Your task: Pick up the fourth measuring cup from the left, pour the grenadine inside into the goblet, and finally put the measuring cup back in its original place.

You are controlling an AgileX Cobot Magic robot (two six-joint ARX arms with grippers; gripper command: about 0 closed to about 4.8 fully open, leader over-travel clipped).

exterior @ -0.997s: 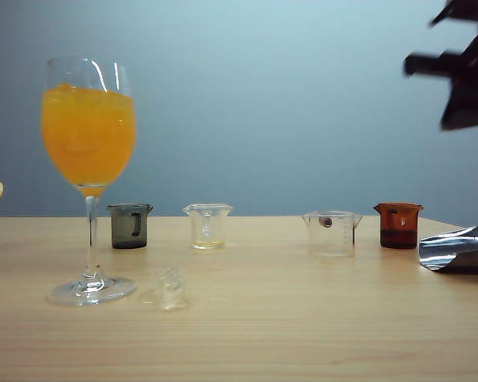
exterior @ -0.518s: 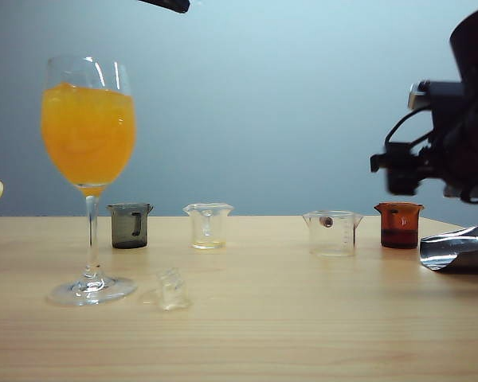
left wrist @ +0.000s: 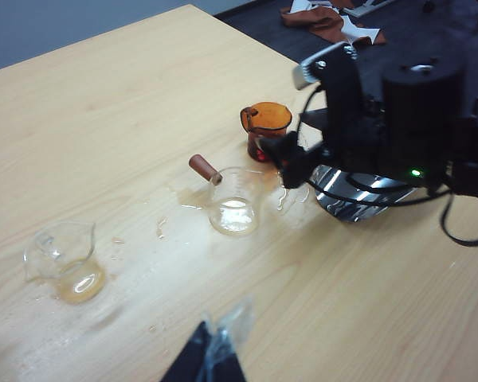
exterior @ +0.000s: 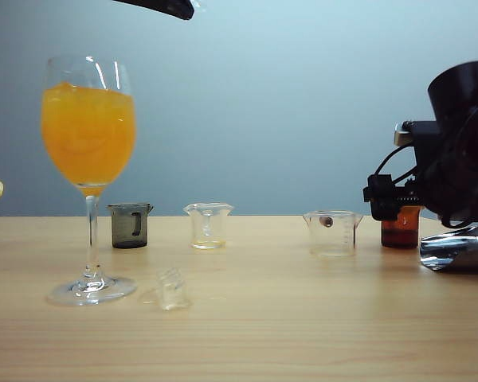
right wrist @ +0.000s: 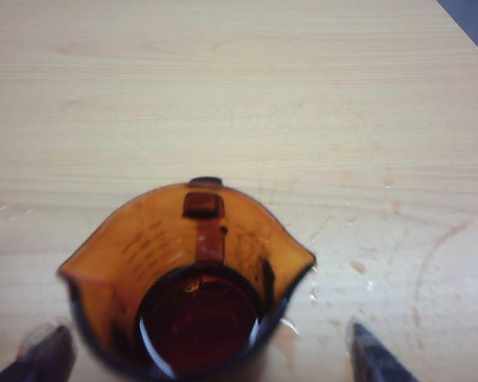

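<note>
- Right gripper: fingers spread wide, one tip on each side of the fourth measuring cup; nothing is gripped, and contact with the cup wall cannot be told.
- Left gripper: only dark tips are seen at the frame edge above the desk; they are shut; nothing is held.
- Right wrist view only: grenadine is seen pooled dark red in the cup's bottom, with the handle on the cup's far side.
- Exterior view only: the goblet, holding orange juice, is seen at far left; the red-brown cup is partly hidden behind the right arm, at 3 o'clock of the clear cup.
- Left wrist view: flared rim and red-brown walls are shown, upright on the desk.
</note>
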